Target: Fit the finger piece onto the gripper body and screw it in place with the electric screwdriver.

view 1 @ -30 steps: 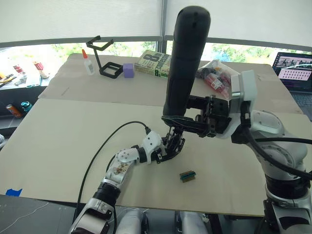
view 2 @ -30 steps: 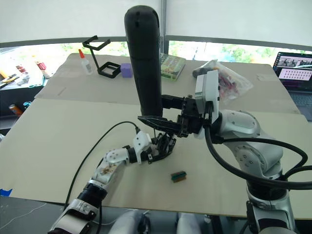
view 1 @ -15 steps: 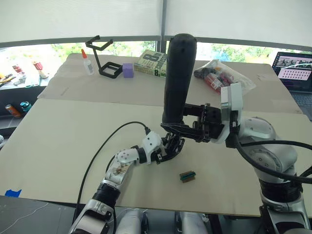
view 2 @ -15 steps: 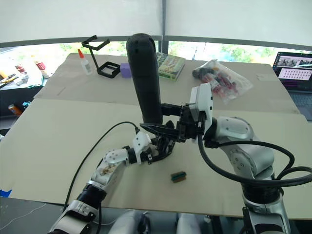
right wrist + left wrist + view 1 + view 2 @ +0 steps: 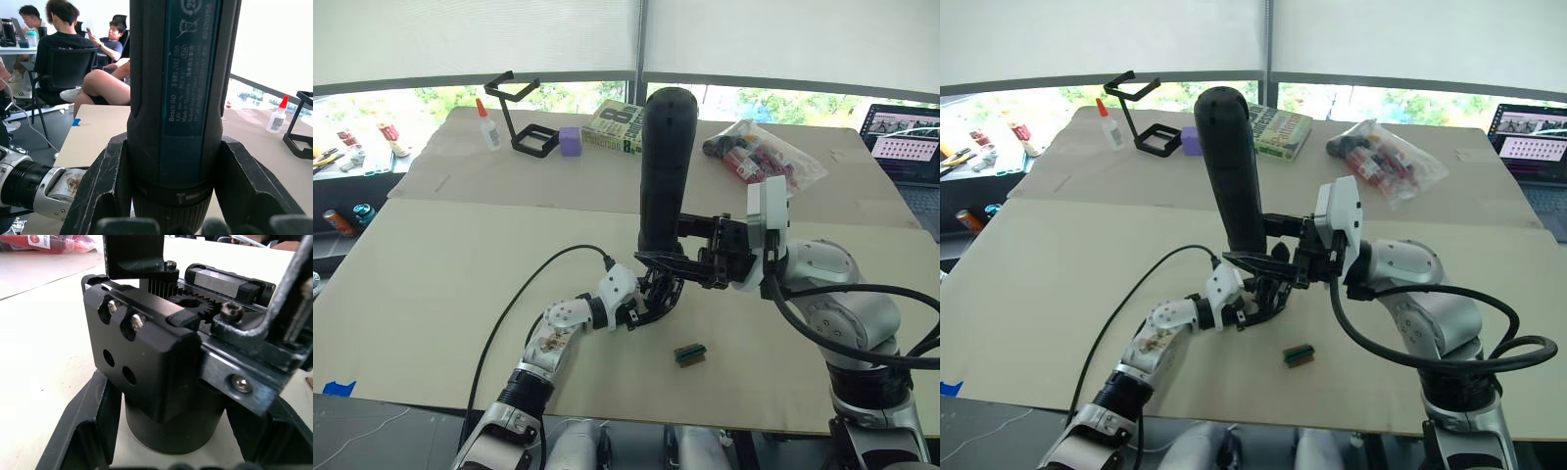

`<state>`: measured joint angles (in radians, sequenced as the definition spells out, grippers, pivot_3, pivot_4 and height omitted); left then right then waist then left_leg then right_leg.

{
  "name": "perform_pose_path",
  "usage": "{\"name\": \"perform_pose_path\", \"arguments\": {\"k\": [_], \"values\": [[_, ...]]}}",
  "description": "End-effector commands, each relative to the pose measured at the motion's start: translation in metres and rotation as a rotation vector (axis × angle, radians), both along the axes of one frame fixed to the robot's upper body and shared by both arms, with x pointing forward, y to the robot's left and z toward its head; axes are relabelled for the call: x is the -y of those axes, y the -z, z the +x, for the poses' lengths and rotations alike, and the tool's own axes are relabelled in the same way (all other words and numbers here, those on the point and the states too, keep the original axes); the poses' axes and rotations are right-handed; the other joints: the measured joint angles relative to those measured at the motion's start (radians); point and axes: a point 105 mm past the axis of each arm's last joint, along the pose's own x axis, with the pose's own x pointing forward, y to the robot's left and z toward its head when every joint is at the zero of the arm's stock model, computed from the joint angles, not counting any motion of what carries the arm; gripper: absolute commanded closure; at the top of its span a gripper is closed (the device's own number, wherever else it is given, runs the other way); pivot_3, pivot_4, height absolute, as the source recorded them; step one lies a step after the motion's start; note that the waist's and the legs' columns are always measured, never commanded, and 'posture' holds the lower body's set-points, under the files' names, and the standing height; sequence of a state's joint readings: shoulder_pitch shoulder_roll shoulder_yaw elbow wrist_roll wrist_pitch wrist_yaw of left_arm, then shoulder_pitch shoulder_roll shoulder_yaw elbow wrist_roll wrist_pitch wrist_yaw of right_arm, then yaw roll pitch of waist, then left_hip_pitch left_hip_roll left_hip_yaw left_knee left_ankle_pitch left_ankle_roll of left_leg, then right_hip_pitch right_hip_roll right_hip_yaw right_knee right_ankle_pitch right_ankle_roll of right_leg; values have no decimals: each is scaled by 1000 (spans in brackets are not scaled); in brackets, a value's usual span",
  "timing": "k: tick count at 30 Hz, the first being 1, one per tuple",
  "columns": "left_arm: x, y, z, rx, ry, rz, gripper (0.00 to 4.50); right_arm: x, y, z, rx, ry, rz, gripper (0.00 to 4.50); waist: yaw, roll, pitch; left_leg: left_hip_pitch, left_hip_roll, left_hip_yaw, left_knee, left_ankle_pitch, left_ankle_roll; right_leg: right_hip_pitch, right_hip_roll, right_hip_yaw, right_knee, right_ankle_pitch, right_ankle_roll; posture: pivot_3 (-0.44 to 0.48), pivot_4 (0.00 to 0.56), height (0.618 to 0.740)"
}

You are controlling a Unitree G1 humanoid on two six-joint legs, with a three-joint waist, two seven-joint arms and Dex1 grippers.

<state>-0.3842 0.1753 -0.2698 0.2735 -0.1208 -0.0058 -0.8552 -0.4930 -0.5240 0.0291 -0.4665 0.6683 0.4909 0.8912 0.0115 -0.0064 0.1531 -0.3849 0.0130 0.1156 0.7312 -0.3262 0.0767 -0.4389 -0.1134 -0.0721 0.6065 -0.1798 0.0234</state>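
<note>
The right pincer (image 5: 658,262) is clamped on the electric screwdriver (image 5: 664,166), both fingers pressed against its barrel low down, tool standing nearly upright with the bit end pointing down and hidden below the grip. Directly beneath it sits the gripper body (image 5: 161,357), and the left pincer (image 5: 651,302) is pinching that body at its rounded base, one finger on each side, holding it on the surface (image 5: 431,284). In the left wrist view there are two screw heads on the body's upper face and a toothed gear just behind them; whether the finger piece is seated up there I cannot tell for sure. The small green-brown block (image 5: 689,353) lies near the left pincer, on the side toward the robot, out of the way. Now, the step in hand looks like driving a screw, and doing it well means keeping the screwdriver plumb over the screw head, bit seated before any spin, gentle downward pressure. The left pincer should hold firm so the body doesn't twist under torque. A tilted tool risks camming out.
</note>
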Motion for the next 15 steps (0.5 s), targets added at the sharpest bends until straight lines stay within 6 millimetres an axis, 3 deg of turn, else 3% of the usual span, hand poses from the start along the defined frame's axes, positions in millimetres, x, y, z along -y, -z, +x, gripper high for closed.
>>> {"name": "perform_pose_path", "arguments": {"k": [1,15], "values": [[2,17,-10,-59,28,36,1964,-1,-12,-7,67,-19,31,2571,0,0,0,0,0,0,0,0,0,0,0,0,0,0,0,0,150,740],[2,17,-10,-63,29,36,1964,-3,-8,-8,42,-16,21,2571,0,0,0,0,0,0,0,0,0,0,0,0,1,0,0,0,150,740]]}}
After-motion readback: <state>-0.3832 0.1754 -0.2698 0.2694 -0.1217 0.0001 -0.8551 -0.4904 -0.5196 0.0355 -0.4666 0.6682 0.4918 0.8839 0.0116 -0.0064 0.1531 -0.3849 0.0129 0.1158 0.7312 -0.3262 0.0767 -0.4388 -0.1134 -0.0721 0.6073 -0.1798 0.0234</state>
